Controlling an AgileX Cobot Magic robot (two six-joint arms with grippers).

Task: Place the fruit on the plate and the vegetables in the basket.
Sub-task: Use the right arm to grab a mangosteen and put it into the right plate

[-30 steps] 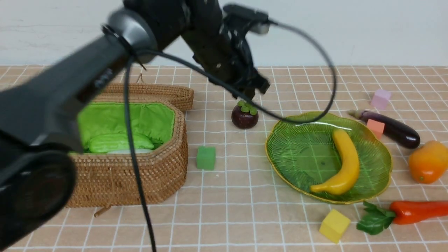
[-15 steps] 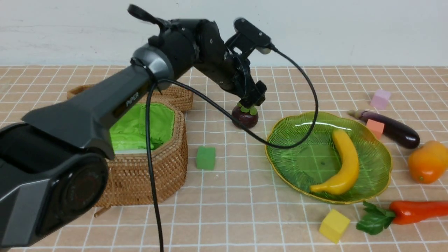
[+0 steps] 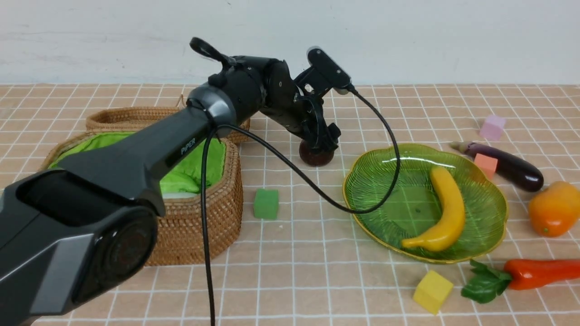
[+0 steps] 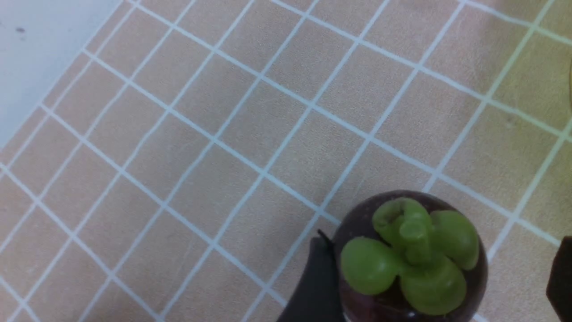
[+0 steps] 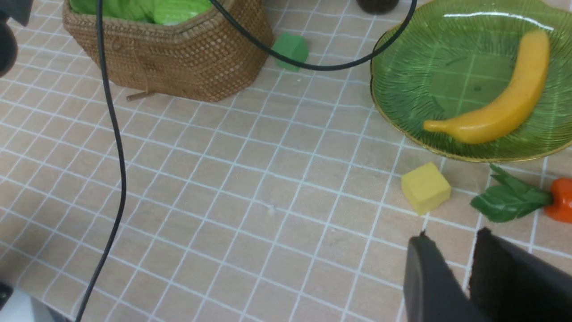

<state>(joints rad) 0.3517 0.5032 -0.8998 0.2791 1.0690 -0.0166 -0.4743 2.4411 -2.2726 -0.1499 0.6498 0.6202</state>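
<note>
The banana (image 3: pixel 446 213) lies on the plate (image 3: pixel 380 190). Behind the plate's left edge, the mangosteen (image 3: pixel 316 157) sits under my left claw (image 3: pixel 324 141). The basket (image 3: pixel 199 217) stands farther left. The eggplant (image 3: pixel 507 167) and mango (image 3: pixel 555 209) lie right of the plate, the carrot (image 3: pixel 539 274) before it.

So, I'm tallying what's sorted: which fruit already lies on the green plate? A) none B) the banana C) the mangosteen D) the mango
B: the banana lies across the plate, while the mangosteen and the mango sit outside it.

Bright even light, soft shadows, glare on the plate (image 3: pixel 408 159), left-wrist view perhaps blurred
</note>
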